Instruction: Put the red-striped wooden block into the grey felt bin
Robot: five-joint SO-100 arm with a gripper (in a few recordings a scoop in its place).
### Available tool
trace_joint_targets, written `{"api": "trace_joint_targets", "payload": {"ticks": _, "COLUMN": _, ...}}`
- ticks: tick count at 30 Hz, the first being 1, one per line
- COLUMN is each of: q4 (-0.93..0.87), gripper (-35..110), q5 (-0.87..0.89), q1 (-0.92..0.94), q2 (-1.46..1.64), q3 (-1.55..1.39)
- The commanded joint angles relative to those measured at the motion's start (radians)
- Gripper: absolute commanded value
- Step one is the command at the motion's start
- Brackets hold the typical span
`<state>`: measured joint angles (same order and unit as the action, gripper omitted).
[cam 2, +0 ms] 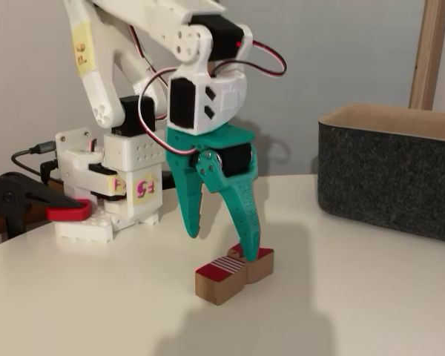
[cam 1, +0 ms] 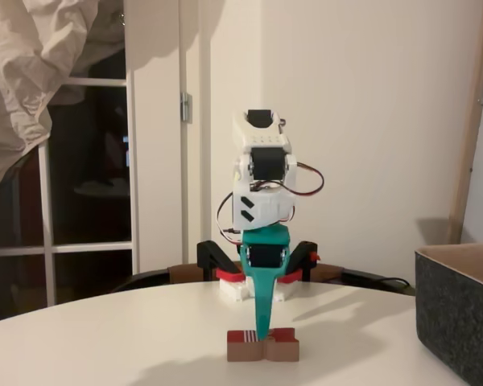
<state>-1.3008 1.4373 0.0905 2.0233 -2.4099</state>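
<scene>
The red-striped wooden block (cam 1: 262, 346) lies flat on the white table, near the front middle. It is light brown with a notched waist and red-and-white stripes on top (cam 2: 226, 265). My green gripper (cam 2: 221, 246) points down at a slant over it and is open, its fingers spread wide. The longer finger (cam 2: 246, 222) has its tip at the block's waist, while the other finger hangs above the table to the left of the block. In a fixed view the gripper (cam 1: 262, 328) is seen edge-on above the block's notch. The grey felt bin (cam 2: 389, 174) stands to the right, well apart from the block, its wall (cam 1: 459, 318) at the picture's right edge.
My arm's white base (cam 2: 107, 185) is held at the back of the table by black clamps with red pads (cam 2: 37, 204). The round white table (cam 1: 105, 338) has bare surface between block and bin. A wall and a glass door stand behind.
</scene>
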Motion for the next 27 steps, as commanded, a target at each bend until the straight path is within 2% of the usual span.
{"api": "trace_joint_targets", "payload": {"ticks": 1, "q4": -0.018, "gripper": 35, "q5": -0.008, "q1": -0.002, "q2": -0.011, "q3": 0.0}}
{"api": "trace_joint_targets", "payload": {"ticks": 27, "q4": 0.181, "gripper": 34, "q5": -0.069, "q1": -0.018, "q2": -0.176, "q3": -0.002}}
